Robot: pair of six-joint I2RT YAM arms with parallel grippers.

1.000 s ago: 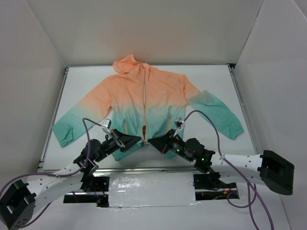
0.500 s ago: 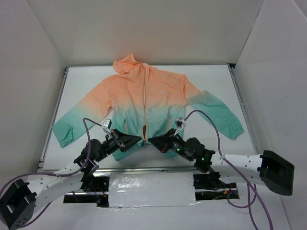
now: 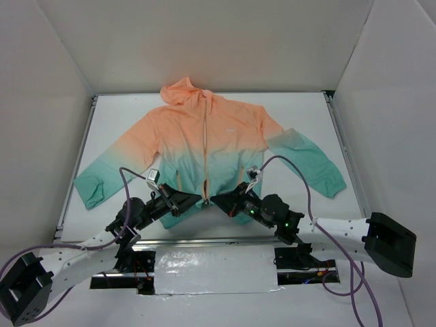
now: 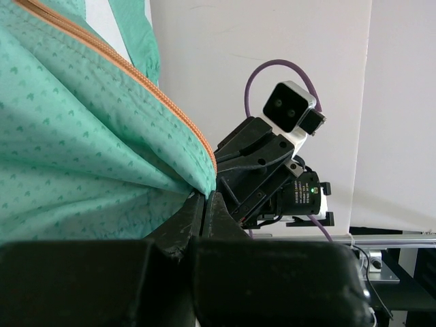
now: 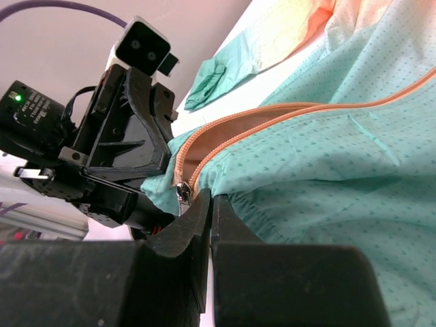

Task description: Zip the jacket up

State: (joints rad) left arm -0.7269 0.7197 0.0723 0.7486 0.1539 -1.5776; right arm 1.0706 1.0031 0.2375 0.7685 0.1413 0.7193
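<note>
At the hem, left end effector (image 3: pixel 197 200) and right end effector (image 3: pixel 214 199) each pinch the jacket (image 3: pixel 178 136) tight beside its zipper (image 3: pixel 205 139); I'd keep both edges level.

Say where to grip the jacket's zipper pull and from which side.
Pinch the small metal pull at the jacket's hem, coming from the near edge: it sticks out there, where the two zipper tracks meet, and they run straight away from it.
</note>
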